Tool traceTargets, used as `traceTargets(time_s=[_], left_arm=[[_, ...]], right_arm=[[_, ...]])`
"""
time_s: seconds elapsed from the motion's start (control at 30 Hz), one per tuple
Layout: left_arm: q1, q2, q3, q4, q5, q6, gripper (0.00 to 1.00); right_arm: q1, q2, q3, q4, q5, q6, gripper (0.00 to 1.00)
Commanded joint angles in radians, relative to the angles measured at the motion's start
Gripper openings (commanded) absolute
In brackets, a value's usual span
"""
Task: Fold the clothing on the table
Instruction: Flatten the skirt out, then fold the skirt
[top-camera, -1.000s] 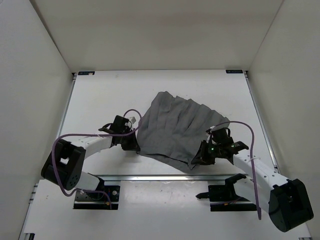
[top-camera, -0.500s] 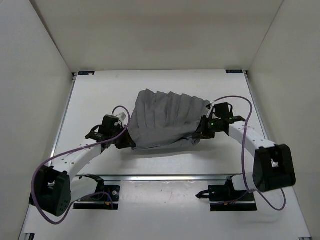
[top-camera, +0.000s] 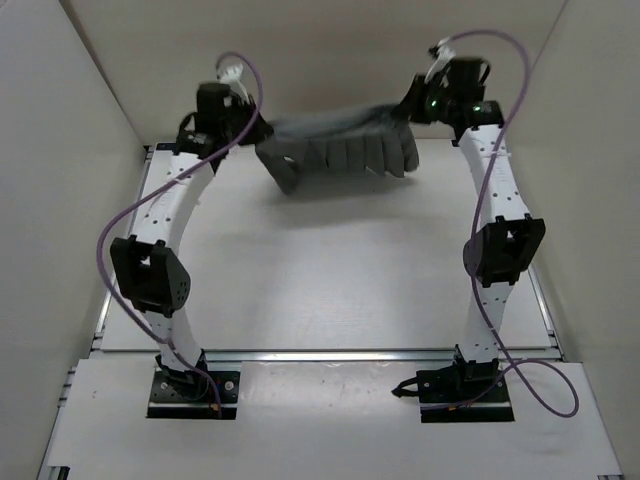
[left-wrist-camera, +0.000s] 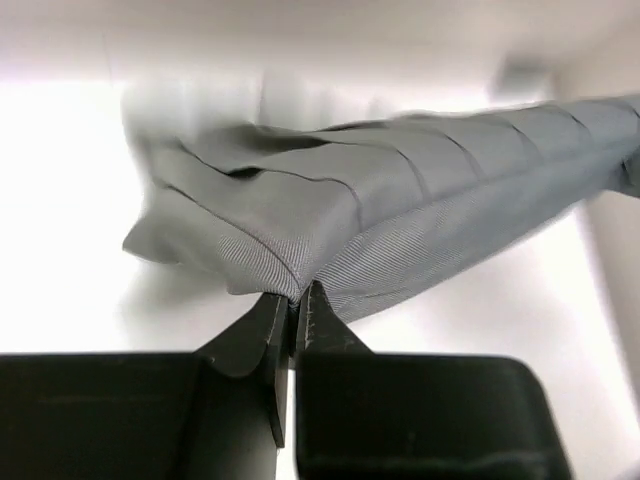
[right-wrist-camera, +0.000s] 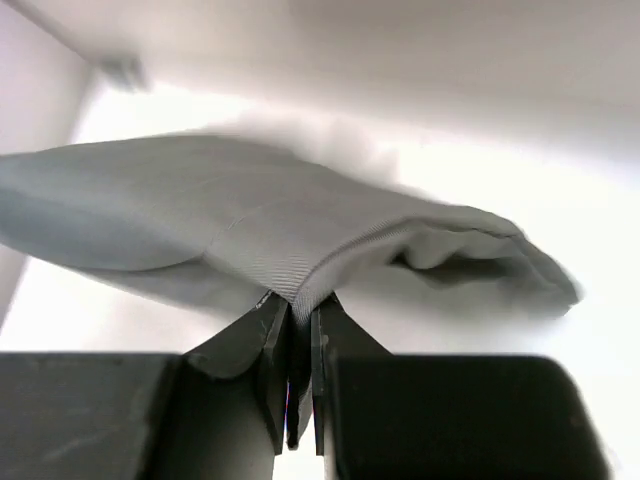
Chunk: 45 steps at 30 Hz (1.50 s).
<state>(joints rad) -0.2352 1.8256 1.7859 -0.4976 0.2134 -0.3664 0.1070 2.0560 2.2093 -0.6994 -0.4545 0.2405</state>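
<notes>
The grey clothing (top-camera: 340, 148) hangs stretched between both arms, held up over the far end of the tabletop (top-camera: 330, 270), its pleats sagging. The left pincer (left-wrist-camera: 295, 302) is clamped on one bunched edge. The right pincer (right-wrist-camera: 297, 308) is clamped on the opposite edge.

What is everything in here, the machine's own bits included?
plain mid-grey soft fabric garment: one, grey, stretched in the air at the far end.
flat matte white table: one, white, beneath everything.
thin metal rails: several, silver, along the table's edges.
walls: three, white, enclosing the table.
cables: two, purple, trailing in loops on either side.
left arm, right arm: two, white with black joints, reaching from the near edge.
left fingers, right fingers: two pairs, black, each pinched shut on a garment end.
</notes>
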Motion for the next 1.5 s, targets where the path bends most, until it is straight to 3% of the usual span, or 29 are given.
traceTargets(time_s=[0.0,0.07,0.17,0.33,0.47,0.6,0.7,0.8,0.97,1.17,1.3,1.33,1.37,1.4,1.43,1.47], left_arm=[[0.043,-0.068,0.202,0.019,-0.062,0.052,0.0],[0.03,-0.136,0.143,0.112,-0.093,0.067,0.0],[-0.024,-0.251,-0.078,0.172,-0.152,0.115,0.0],[-0.085,-0.462,-0.568,0.186,-0.114,0.097,0.0],[-0.206,-0.703,-0.869,0.067,-0.192,0.046,0.0],[-0.187,-0.941,-1.034,-0.079,-0.064,-0.081,0.0],[-0.171,-1.009,-1.089,-0.159,-0.031,-0.104,0.0],[-0.141,-0.945,-1.091,-0.174,-0.009,-0.108,0.0],[-0.066,-0.764,-1.047,-0.053,0.037,-0.131,0.0],[-0.004,-0.485,-0.941,-0.001,0.035,-0.108,0.0],[-0.009,-0.411,-0.892,0.043,0.044,-0.101,0.01],[-0.012,-0.396,-0.884,0.051,0.041,-0.104,0.05],[-0.007,-0.37,-0.876,0.056,0.026,-0.1,0.23],[0.0,-0.361,-0.864,0.057,0.038,-0.097,0.52],[-0.003,-0.351,-0.846,0.065,0.064,-0.089,0.65],[0.003,-0.335,-0.839,0.071,0.057,-0.082,0.89]], right_arm=[[-0.068,-0.065,0.253,0.006,0.013,-0.041,0.0],[-0.087,-0.166,0.135,0.105,0.058,-0.072,0.0],[-0.105,-0.302,-0.167,0.185,0.091,-0.136,0.0],[-0.081,-0.561,-0.777,0.215,0.181,-0.185,0.0],[0.047,-0.839,-1.203,0.178,0.211,-0.078,0.0],[0.232,-1.121,-1.483,0.052,0.229,0.142,0.0],[0.249,-1.233,-1.583,0.046,0.139,0.236,0.0],[0.171,-1.231,-1.643,0.128,0.021,0.255,0.0],[0.053,-1.062,-1.581,0.27,-0.056,0.205,0.0],[0.028,-0.776,-1.452,0.423,-0.085,0.154,0.04],[0.008,-0.654,-1.367,0.495,-0.11,0.155,0.04],[-0.001,-0.613,-1.332,0.5,-0.128,0.145,0.08],[-0.001,-0.579,-1.318,0.495,-0.128,0.149,0.22],[-0.006,-0.561,-1.289,0.494,-0.134,0.132,0.3],[-0.006,-0.531,-1.262,0.486,-0.121,0.125,0.43],[-0.006,-0.513,-1.249,0.47,-0.109,0.114,0.54]])
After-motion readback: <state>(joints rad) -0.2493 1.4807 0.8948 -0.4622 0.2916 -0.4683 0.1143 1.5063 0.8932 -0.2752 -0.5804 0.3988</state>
